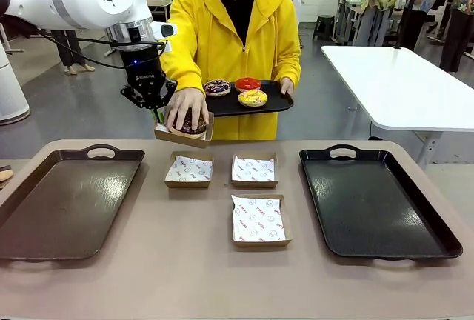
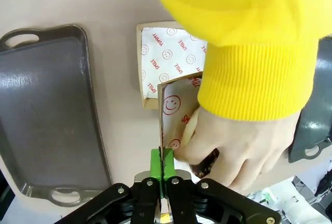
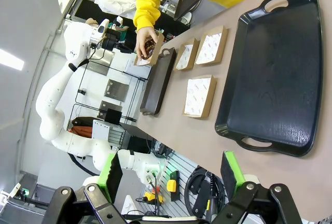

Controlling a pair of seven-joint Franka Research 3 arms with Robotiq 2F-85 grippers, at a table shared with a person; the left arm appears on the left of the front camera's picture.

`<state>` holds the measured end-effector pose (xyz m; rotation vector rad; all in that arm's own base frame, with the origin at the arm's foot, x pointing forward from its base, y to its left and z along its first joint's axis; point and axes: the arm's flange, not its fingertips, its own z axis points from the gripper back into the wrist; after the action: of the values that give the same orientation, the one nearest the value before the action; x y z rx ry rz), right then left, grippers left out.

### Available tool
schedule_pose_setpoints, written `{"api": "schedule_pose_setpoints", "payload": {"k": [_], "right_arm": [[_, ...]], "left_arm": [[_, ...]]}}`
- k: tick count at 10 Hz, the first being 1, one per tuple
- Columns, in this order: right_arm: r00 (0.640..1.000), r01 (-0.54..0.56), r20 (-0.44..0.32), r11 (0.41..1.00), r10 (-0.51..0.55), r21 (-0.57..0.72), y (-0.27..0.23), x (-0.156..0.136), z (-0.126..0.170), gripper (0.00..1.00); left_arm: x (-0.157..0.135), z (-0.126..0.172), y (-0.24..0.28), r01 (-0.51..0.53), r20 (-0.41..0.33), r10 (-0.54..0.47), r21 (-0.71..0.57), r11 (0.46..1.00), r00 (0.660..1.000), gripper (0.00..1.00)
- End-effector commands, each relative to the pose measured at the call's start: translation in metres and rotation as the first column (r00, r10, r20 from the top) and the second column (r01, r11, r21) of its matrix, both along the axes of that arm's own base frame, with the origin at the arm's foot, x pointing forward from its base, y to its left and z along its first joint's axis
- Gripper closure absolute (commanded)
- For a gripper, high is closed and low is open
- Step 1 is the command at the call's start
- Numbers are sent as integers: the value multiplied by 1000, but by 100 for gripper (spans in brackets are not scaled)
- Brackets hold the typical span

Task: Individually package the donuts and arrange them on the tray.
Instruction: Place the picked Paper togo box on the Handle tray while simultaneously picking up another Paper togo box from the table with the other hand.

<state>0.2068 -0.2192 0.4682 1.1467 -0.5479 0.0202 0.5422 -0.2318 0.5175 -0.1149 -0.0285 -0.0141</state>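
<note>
Donut (image 1: 195,127), chocolate-glazed, lies under a hand (image 1: 185,107) in the box (image 1: 183,138) left gripper (image 2: 162,163) pinches; right gripper (image 3: 171,169) spread.

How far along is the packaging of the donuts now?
Done: nothing finished yet. In hand: the fingers of the left gripper pinch a raised box while the person's hand presses the chocolate donut into it. Left: the purple donut, red donut and yellow donut wait on the person's small tray; three boxes on the table are unfilled, and neither the black tray nor the brown tray holds a box.
</note>
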Motion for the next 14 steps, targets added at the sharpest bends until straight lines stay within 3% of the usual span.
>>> {"api": "schedule_pose_setpoints", "payload": {"k": [1,13,14], "right_arm": [[1000,-5,12,1000,5,7,0,0,0,0],[1000,0,0,1000,0,0,0,0,0,0],[997,-78,-29,993,76,-91,24,7,16,0]], "left_arm": [[-5,0,3,-9,5,9,2,1000,1000,100],[0,0,0,0,0,0,0,1000,1000,99],[-5,11,3,10,22,-10,10,1000,1000,99]]}}
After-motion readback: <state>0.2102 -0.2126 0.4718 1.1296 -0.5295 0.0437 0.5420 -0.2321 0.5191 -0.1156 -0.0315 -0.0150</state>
